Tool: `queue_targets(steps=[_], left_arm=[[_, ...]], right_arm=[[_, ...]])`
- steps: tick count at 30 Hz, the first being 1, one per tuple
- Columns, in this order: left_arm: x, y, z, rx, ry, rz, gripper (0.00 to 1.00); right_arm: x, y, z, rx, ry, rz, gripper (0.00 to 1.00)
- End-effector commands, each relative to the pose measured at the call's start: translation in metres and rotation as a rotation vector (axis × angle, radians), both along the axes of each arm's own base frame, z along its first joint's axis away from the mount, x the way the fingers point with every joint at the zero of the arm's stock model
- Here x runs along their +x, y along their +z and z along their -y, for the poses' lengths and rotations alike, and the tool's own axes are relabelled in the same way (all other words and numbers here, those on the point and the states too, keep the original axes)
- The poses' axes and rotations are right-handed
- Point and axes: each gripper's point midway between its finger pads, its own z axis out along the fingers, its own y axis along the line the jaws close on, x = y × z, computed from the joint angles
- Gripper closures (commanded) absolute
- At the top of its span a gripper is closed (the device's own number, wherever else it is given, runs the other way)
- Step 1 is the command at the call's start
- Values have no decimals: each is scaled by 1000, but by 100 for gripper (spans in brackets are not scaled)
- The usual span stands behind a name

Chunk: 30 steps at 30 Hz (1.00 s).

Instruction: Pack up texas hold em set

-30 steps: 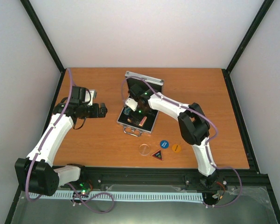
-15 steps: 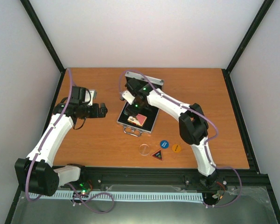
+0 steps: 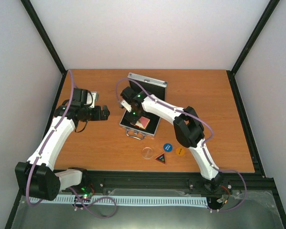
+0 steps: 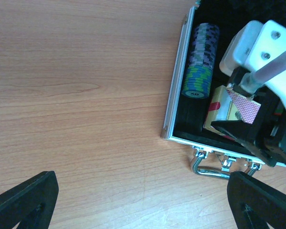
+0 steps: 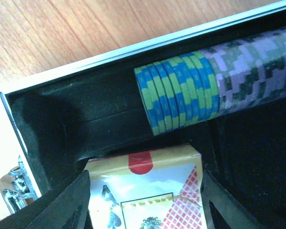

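Observation:
The silver case (image 3: 148, 80) lies open mid-table, lid raised at the back, handle (image 4: 214, 169) toward me. A row of blue-green and purple poker chips (image 5: 181, 93) lies in its left slot, also seen in the left wrist view (image 4: 200, 62). The red-backed card deck (image 5: 148, 191) rests tilted in the black lining (image 3: 144, 122). My right gripper (image 5: 145, 193) reaches into the case with a finger against each side of the deck. My left gripper (image 4: 143, 195) hovers open over bare table left of the case (image 3: 105, 113), holding nothing.
In front of the case lie a blue round button (image 3: 168, 147), an orange round button (image 3: 180, 151), a clear round disc (image 3: 147, 152) and a dark triangular button (image 3: 160, 158). Black frame posts stand at the table's corners.
My right gripper has shifted back and left over the case and its jaws have narrowed onto the deck, which now shows tilted in the case. The left arm has not moved.

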Motion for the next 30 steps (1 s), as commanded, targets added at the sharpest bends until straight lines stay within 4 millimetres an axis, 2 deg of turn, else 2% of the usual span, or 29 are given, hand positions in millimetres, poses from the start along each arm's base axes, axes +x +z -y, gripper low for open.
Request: queue_targets(steps=[1,11,14,18,21,25,30], left_arm=[[0,7,0,-10,0,24,0],[-1,5,-1,-5,0,19,0],[-1,5,-2,-2,3,19,0],[-1,4,-1,-3,2,17,0],[0,6,-2,0,3,22,0],[0,6,-1,-2,-1,22,0],[2,9,-1,-3,-1,30,0]], right_arm=[[-5,-17,11,-82,-19,-2,35],[-4,-35,37,-190,-33,28,35],[-12,-35,34,-158,-11,-7,35],[-30,-32,19,-62,46,-85,35],[-31,-21,14,-23,58,-76,35],[-7,6,18,-32,4,50,34],[12,27,14,-10,-53,108,30]])
